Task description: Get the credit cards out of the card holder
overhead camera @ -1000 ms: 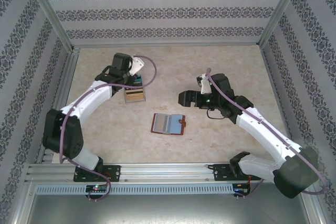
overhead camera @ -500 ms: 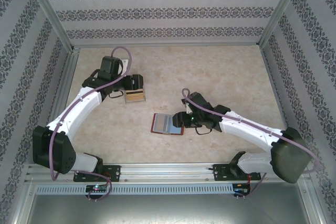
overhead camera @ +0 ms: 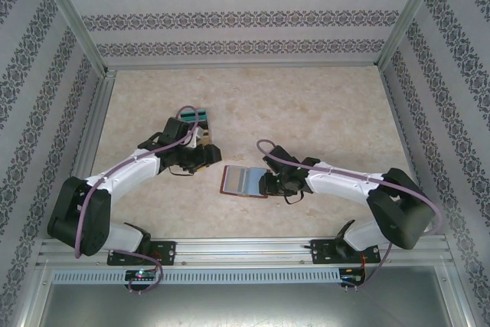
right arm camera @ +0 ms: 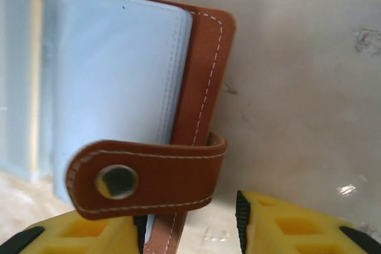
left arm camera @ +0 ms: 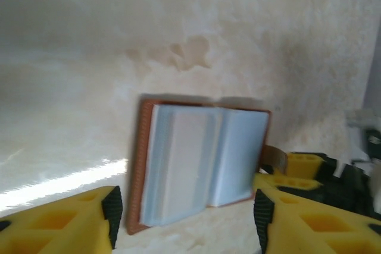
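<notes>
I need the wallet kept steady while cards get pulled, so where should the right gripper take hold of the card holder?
Probably its right-hand leather edge, at the snap tab, coming from the right. The card holder lies open and flat, but the tab folds back over that edge, leaving a raised lip. The right gripper straddles it, jaws open.

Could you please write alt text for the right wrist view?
An open brown card holder with blue-grey sleeves lies on the pale table, its snap tab folded over. The right gripper, yellow fingers apart, straddles its near edge.
</notes>
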`<state>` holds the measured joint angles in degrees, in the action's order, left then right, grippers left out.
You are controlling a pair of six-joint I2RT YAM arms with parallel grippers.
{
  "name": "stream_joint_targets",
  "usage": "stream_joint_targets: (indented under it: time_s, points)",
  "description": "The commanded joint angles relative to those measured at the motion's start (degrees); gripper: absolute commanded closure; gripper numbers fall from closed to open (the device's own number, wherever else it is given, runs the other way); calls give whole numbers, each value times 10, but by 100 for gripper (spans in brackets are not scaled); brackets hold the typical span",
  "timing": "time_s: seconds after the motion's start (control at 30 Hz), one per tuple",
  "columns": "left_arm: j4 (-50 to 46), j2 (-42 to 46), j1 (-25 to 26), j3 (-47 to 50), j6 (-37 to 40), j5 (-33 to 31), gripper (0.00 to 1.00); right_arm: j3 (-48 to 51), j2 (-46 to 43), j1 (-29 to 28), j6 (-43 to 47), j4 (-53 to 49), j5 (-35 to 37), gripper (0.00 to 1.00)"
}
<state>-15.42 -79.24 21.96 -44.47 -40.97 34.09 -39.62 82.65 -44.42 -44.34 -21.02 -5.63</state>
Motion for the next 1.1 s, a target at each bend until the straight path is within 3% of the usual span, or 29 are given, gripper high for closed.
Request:
stream_joint_targets:
  time_s: [0.0,0.07,0.33,1.07]
  points:
    - [61,-16,33,9,-45,17,44,-19,19,-5,5,6,24,60]
    - [75,-32,48,9,-53,17,50,-23,28,-5,8,8,25,61]
    - [76,-96,81,-12,-54,5,57,-23,37,-5,9,13,24,65]
    - [30,-137,107,-27,-31,-35,58,-10,30,-5,6,22,19,65]
